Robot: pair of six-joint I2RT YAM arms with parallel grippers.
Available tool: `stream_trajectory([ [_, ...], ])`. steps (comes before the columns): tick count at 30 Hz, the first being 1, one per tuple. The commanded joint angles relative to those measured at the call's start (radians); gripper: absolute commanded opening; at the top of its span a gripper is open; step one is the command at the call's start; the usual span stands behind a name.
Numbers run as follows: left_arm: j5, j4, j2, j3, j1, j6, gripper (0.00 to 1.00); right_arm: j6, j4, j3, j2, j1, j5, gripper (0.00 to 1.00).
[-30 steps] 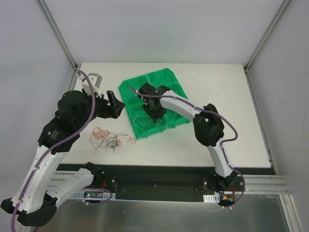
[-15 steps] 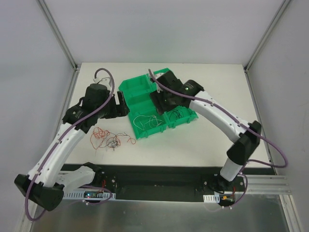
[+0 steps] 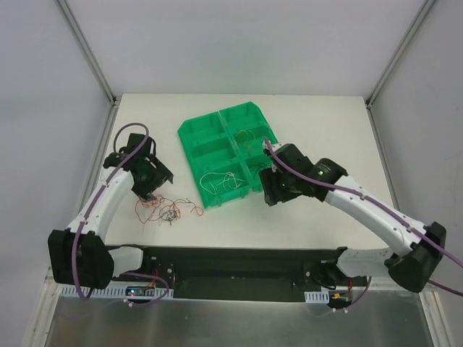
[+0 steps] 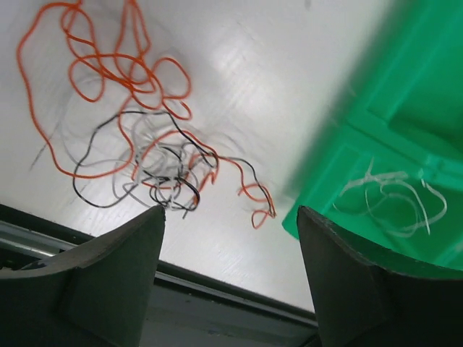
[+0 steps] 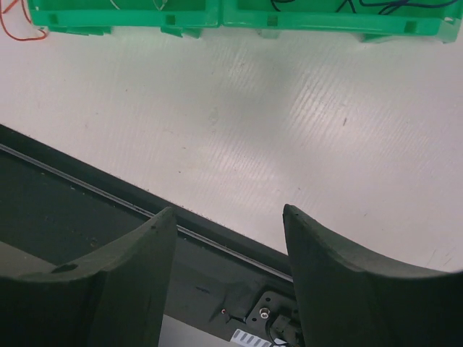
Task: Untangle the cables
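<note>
A tangle of thin cables [image 3: 165,210] lies on the white table, left of the green tray [image 3: 195,134]. In the left wrist view, orange loops [image 4: 119,69] mix with black and white strands [image 4: 155,173]. A loose white wire [image 3: 219,181] sits in a front tray compartment [image 4: 394,199]. A yellowish wire [image 3: 247,137] lies in a back compartment. My left gripper [image 3: 150,189] [image 4: 230,213] hovers open just behind the tangle, nothing between its fingers. My right gripper [image 3: 271,194] [image 5: 230,211] is open and empty over bare table at the tray's front right corner.
The tray's front wall [image 5: 217,16] runs along the top of the right wrist view, with black wire [image 5: 376,6] inside it. The table's dark front rail [image 3: 231,256] lies close below both grippers. Grey walls enclose the table on three sides.
The left gripper swung from the tray's left side forward to the tangle. The right gripper left the tray, moved to its front right corner and opened wider.
</note>
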Motion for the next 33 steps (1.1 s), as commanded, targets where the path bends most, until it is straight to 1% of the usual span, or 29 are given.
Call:
stream_trajectory([
  [1, -0.086, -0.035, 0.113, 0.013, 0.114, -0.096, 0.7, 0.018, -0.002, -0.051, -0.15, -0.002, -0.002, 0.63],
  [3, -0.127, -0.002, 0.178, 0.031, 0.15, -0.049, 0.66, 0.007, -0.017, -0.071, -0.191, -0.004, 0.009, 0.63],
  [5, -0.162, 0.021, 0.265, 0.054, 0.171, 0.023, 0.65, -0.002, -0.027, -0.088, -0.228, -0.007, 0.018, 0.63],
  [8, -0.136, 0.029, 0.402, 0.094, 0.173, 0.088, 0.64, -0.016, -0.031, -0.106, -0.268, -0.015, 0.027, 0.64],
  [9, -0.123, 0.029, 0.429, 0.093, 0.174, 0.085, 0.63, -0.023, -0.036, -0.106, -0.277, -0.022, 0.035, 0.64],
  [10, -0.115, 0.034, 0.451, 0.088, 0.18, 0.075, 0.58, -0.033, -0.037, -0.106, -0.282, -0.03, 0.04, 0.64],
  [11, -0.123, 0.038, 0.46, 0.088, 0.179, 0.066, 0.53, -0.04, -0.04, -0.102, -0.283, -0.039, 0.044, 0.64],
  [12, -0.139, 0.037, 0.462, 0.094, 0.179, 0.063, 0.44, -0.05, -0.047, -0.095, -0.283, -0.048, 0.049, 0.64],
  [13, -0.162, 0.035, 0.451, 0.105, 0.179, 0.063, 0.38, -0.057, -0.053, -0.085, -0.283, -0.053, 0.052, 0.64],
  [16, -0.266, 0.034, 0.389, 0.149, 0.179, 0.092, 0.0, -0.079, -0.063, -0.063, -0.273, -0.065, 0.051, 0.64],
  [19, -0.403, -0.061, 0.309, 0.25, 0.177, 0.095, 0.0, -0.079, -0.064, -0.052, -0.263, -0.068, 0.04, 0.64],
  [22, -0.501, -0.148, 0.201, 0.364, 0.177, 0.074, 0.0, -0.108, -0.059, -0.046, -0.243, -0.068, 0.025, 0.64],
  [25, -0.555, -0.215, 0.102, 0.478, 0.176, 0.052, 0.0, -0.112, -0.048, -0.033, -0.217, -0.068, 0.003, 0.64],
  [27, -0.558, -0.222, 0.034, 0.547, 0.177, 0.042, 0.0, -0.114, -0.041, -0.017, -0.193, -0.07, -0.009, 0.64],
  [29, -0.503, -0.192, -0.039, 0.599, 0.177, 0.048, 0.0, -0.116, -0.033, 0.001, -0.17, -0.073, -0.025, 0.64],
  [30, -0.436, -0.151, -0.062, 0.611, 0.177, 0.074, 0.0, -0.116, -0.031, 0.015, -0.161, -0.071, -0.029, 0.64],
  [31, -0.352, -0.077, -0.092, 0.614, 0.177, 0.116, 0.0, -0.116, -0.031, 0.032, -0.147, -0.073, -0.034, 0.64],
  [33, -0.118, 0.073, -0.133, 0.596, 0.177, 0.187, 0.0, -0.116, -0.024, 0.064, -0.124, -0.073, -0.049, 0.64],
])
